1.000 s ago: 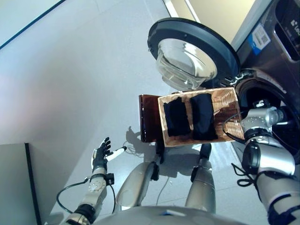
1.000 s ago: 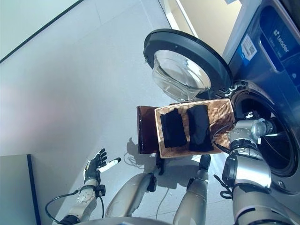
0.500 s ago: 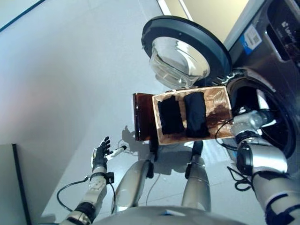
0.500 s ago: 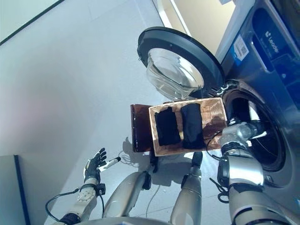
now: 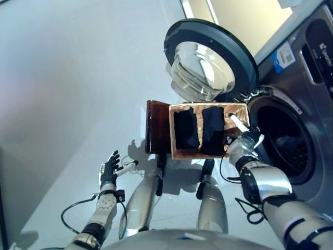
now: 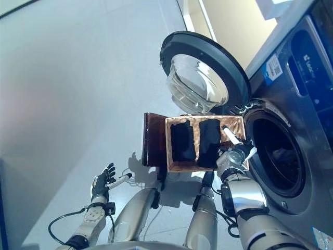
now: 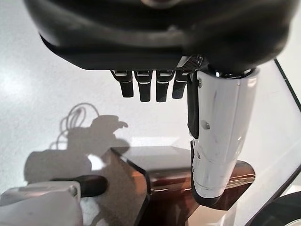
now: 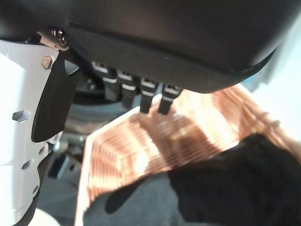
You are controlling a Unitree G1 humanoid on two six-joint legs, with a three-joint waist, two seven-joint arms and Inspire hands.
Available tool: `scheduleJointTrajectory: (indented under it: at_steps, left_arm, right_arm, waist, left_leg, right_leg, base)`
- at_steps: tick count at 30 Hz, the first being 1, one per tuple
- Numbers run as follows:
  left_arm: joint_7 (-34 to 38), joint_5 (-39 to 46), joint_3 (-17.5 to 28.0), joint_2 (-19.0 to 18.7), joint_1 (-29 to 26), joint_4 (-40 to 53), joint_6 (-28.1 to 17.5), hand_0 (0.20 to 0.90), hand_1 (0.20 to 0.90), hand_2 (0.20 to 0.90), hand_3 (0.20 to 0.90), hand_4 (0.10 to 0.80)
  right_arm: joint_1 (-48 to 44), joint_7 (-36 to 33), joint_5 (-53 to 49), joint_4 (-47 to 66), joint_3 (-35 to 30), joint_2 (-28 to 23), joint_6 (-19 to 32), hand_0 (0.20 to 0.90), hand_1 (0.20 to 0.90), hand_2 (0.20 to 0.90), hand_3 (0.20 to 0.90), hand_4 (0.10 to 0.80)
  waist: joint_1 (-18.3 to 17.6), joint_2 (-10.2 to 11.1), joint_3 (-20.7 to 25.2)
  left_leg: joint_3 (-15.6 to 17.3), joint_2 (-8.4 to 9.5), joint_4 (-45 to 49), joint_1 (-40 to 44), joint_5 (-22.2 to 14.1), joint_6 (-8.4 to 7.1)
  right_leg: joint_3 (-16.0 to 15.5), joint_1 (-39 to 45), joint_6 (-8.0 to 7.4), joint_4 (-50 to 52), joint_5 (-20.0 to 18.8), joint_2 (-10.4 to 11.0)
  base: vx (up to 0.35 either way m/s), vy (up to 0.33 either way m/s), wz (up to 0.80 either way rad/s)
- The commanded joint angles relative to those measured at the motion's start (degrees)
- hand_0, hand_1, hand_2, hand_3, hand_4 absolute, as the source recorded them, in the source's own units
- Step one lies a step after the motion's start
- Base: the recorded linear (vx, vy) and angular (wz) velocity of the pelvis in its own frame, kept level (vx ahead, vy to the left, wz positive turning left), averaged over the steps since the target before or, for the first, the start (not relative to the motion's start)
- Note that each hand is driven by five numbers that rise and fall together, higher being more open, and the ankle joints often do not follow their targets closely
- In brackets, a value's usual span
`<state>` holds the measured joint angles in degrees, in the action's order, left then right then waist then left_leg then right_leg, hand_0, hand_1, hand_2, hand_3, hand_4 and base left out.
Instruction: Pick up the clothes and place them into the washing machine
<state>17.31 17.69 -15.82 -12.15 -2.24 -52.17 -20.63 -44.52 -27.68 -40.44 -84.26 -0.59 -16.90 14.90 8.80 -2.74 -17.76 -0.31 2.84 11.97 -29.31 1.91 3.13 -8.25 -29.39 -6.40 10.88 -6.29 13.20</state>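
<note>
Two black folded clothes (image 5: pixel 186 128) (image 5: pixel 212 130) lie side by side in a wicker basket (image 5: pixel 239 110) in front of the washing machine. The machine's drum opening (image 5: pixel 283 140) is to the basket's right, and its round door (image 5: pixel 210 57) is swung wide. My right hand (image 5: pixel 243 139) hovers at the basket's right edge, open, with its white thumb over the rim. Its wrist view shows straight fingers (image 8: pixel 150 94) above the weave and the black cloth (image 8: pixel 244 183), holding nothing. My left hand (image 5: pixel 109 172) hangs open low on the left, away from the basket.
The basket rests on a dark brown stool (image 5: pixel 155 127), which also shows past my left hand (image 7: pixel 164 183). Grey floor spreads to the left. The machine's grey front (image 6: pixel 307 172) fills the right side.
My right hand has come out of the drum opening and moved left to the basket's right edge. The head camera has shifted. The left hand stays put.
</note>
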Motion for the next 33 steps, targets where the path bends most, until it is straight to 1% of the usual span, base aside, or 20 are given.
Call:
scheduleJointTrajectory:
  at_steps: [1, 2, 4, 5, 6, 7, 9, 10, 11, 14, 17, 18, 20, 23, 28, 33]
  left_arm:
    - [2.2, -1.9, 3.6, -3.5, 1.3, 4.0, -2.0, 0.9, 0.9, 0.9, 0.9, 0.8]
    - [2.2, -1.9, 3.6, -3.5, 1.4, 4.1, -2.0, 0.9, 0.9, 0.9, 0.9, 0.8]
    - [3.4, -3.5, 3.9, -4.5, 1.6, 8.5, -2.3, 0.9, 0.9, 0.9, 0.9, 0.8]
    - [3.4, -3.5, 3.9, -4.5, 1.7, 8.6, -2.2, 0.9, 0.9, 0.9, 0.9, 0.8]
    - [4.4, -4.7, 4.2, -5.1, 1.4, 11.2, -2.4, 0.9, 0.9, 0.9, 0.9, 0.8]
    - [4.4, -4.7, 4.2, -5.1, 1.4, 11.2, -2.4, 0.9, 0.9, 0.9, 0.9, 0.8]
    - [5.7, -5.4, 4.9, -5.8, 0.7, 14.6, -2.8, 0.9, 0.9, 0.9, 0.9, 0.8]
    - [6.3, -5.6, 5.7, -6.0, 0.1, 18.0, -3.3, 0.9, 0.9, 0.9, 0.9, 0.8]
    - [6.4, -5.7, 5.8, -6.0, 0.3, 18.4, -3.1, 0.9, 0.9, 0.9, 0.9, 0.8]
    - [8.4, -7.4, 7.6, -6.4, -0.4, 24.8, -3.8, 0.9, 0.9, 0.9, 0.9, 0.8]
    - [9.6, -8.6, 8.5, -5.6, -1.1, 30.1, -4.0, 0.9, 0.9, 0.9, 0.9, 0.8]
    - [9.6, -8.7, 8.6, -5.6, -1.0, 30.3, -3.9, 0.9, 0.9, 0.9, 0.9, 0.8]
    - [10.4, -9.8, 9.0, -5.4, -1.1, 34.2, -4.3, 0.9, 0.9, 0.9, 0.9, 0.8]
    - [10.5, -10.3, 8.7, -5.0, -1.2, 36.4, -4.2, 0.9, 0.9, 0.9, 0.9, 0.8]
    - [10.6, -10.4, 8.3, -4.6, -0.3, 37.9, -4.3, 0.9, 0.9, 0.9, 0.9, 0.8]
    - [10.3, -10.7, 7.1, -4.9, 0.8, 39.9, -4.7, 0.9, 0.9, 0.9, 0.9, 0.8]
  right_arm:
    - [-0.7, -2.4, 3.8, 0.1, 1.8, -2.9, 1.7, 0.9, 0.9, 0.9, 0.9, 0.8]
    - [-0.7, -2.4, 3.8, 0.1, 1.8, -2.9, 1.7, 0.9, 0.9, 0.9, 0.9, 0.8]
    - [-1.6, -3.8, 3.9, -0.2, 1.9, -3.0, 1.8, 0.9, 0.9, 0.9, 0.9, 0.8]
    - [-1.6, -3.8, 4.0, -0.2, 1.9, -3.0, 1.8, 0.9, 0.9, 0.9, 0.9, 0.8]
    - [-1.9, -4.5, 3.8, -0.7, 2.0, -2.9, 1.7, 0.9, 0.9, 0.9, 0.9, 0.8]
    - [-1.9, -4.5, 3.8, -0.7, 2.0, -2.8, 1.7, 0.9, 0.9, 0.9, 0.9, 0.8]
    - [-2.6, -5.1, 3.9, -0.9, 2.2, -3.0, 1.6, 0.9, 0.9, 0.9, 0.9, 0.8]
    - [-2.7, -5.4, 4.2, -1.0, 2.5, -3.1, 1.4, 0.9, 0.9, 0.9, 0.9, 0.8]
    - [-2.8, -5.5, 4.2, -1.0, 2.5, -3.0, 1.4, 0.9, 0.9, 0.9, 0.9, 0.8]
    - [-3.3, -6.2, 4.7, -1.3, 3.1, -2.9, 1.2, 0.9, 0.9, 0.9, 0.9, 0.8]
    - [-3.5, -6.9, 5.3, -2.8, 3.5, -3.1, 0.4, 0.9, 0.9, 0.9, 0.9, 0.8]
    - [-3.6, -6.9, 5.3, -2.9, 3.5, -3.1, 0.4, 0.9, 0.9, 0.9, 0.9, 0.8]
    - [-4.6, -7.8, 6.2, -3.5, 4.2, -3.6, 0.0, 0.9, 0.9, 0.9, 0.9, 0.8]
    - [-5.5, -8.2, 7.9, -4.6, 5.2, -4.0, -1.3, 0.9, 0.9, 0.9, 0.9, 0.8]
    - [-7.7, -8.9, 9.8, -5.1, 6.6, -5.0, -2.3, 0.9, 0.9, 0.9, 0.9, 0.8]
    - [-9.3, -9.1, 13.8, -6.0, 9.0, -6.4, -4.4, 0.9, 0.9, 0.9, 0.9, 0.8]
  waist:
    - [2.6, 0.2, 0.4]
    - [2.6, 0.2, 0.5]
    - [3.0, 0.2, -0.2]
    - [3.0, 0.2, -0.1]
    - [3.3, 0.0, -0.6]
    - [3.3, 0.0, -0.5]
    - [3.4, -0.3, -1.1]
    - [3.4, -0.4, -1.2]
    - [3.3, -0.3, -1.1]
    - [3.3, -0.5, -1.4]
    - [3.6, -0.7, -1.4]
    - [3.6, -0.7, -1.4]
    - [3.6, -0.9, -1.5]
    - [3.7, -1.1, -1.5]
    - [4.3, -1.4, -1.1]
    - [5.6, -2.0, -1.2]
  left_leg:
    - [-1.4, -0.19, 0.7, -3.3, -0.4, -3.89]
    - [-1.4, -0.18, 0.7, -3.3, -0.5, -3.89]
    - [-1.6, -0.1, 1.4, -4.4, -0.5, -3.88]
    - [-1.6, -0.08, 1.5, -4.5, -0.5, -3.88]
    - [-1.6, 0.22, 3.5, -6.1, -1.1, -3.81]
    - [-1.6, 0.23, 3.5, -6.1, -1.1, -3.8]
    - [-1.6, 0.49, 6.5, -8.0, -2.3, -3.69]
    - [-1.7, 0.69, 9.1, -8.6, -5.1, -3.79]
    - [-1.6, 0.71, 9.8, -9.2, -5.5, -3.77]
    - [-1.7, 0.62, 14.6, -11.9, -7.5, -3.59]
    - [-1.8, 0.62, 19.1, -14.5, -9.4, -3.11]
    - [-1.7, 0.61, 19.3, -14.7, -9.6, -3.1]
    - [-1.6, 0.58, 22.1, -16.0, -10.7, -3.05]
    - [-1.7, 0.7, 25.0, -17.7, -12.3, -2.63]
    - [-1.7, 0.83, 26.0, -18.9, -12.8, -2.42]
    - [-2.1, 1.4, 24.6, -19.5, -12.0, -2.2]
  right_leg:
    - [-1.0, 0.8, 2.29, 4.7, 5.2, -2.4]
    - [-1.0, 0.8, 2.29, 4.8, 5.2, -2.4]
    - [-1.4, -0.2, 2.45, 6.1, 5.8, -2.3]
    - [-1.3, -0.3, 2.45, 6.2, 5.9, -2.3]
    - [-1.5, -1.6, 2.66, 8.3, 6.8, -2.1]
    - [-1.5, -1.7, 2.66, 8.4, 6.8, -2.1]
    - [-1.1, -3.5, 2.91, 11.5, 8.2, -2.0]
    - [-0.4, -4.2, 2.79, 14.5, 10.7, -2.1]
    - [-0.3, -4.7, 2.78, 15.1, 11.1, -2.0]
    - [0.3, -7.7, 3.32, 20.0, 13.2, -2.3]
    - [0.7, -10.1, 3.88, 24.0, 15.0, -2.5]
    - [0.7, -10.3, 3.89, 24.2, 15.1, -2.5]
    - [0.7, -11.8, 4.16, 26.6, 16.1, -2.5]
    - [1.2, -13.7, 4.44, 29.1, 17.2, -2.5]
    - [1.2, -15.0, 4.61, 30.4, 18.0, -2.4]
    - [0.7, -15.1, 4.7, 29.7, 18.1, -2.1]
  base:
    - [-0.012, -0.007, 0.12]
    - [-0.011, 0.002, 0.08]
    - [-0.004, 0.003, 0.02]
    - [-0.016, 0.016, 0.04]
    - [-0.012, 0.011, 0.04]
    - [-0.01, 0.016, 0.09]
    - [0.036, 0.015, 0.12]
    - [0.085, 0.011, 0.1]
    - [0.095, 0.012, 0.09]
    - [0.003, 0.029, 0.08]
    - [0.008, 0.014, -0.01]
    - [0.014, 0.011, -0.07]
    - [0.0, 0.0, 0.0]
    - [0.007, 0.007, 0.02]
    - [0.004, -0.002, 0.01]
    - [0.009, -0.003, 0.02]
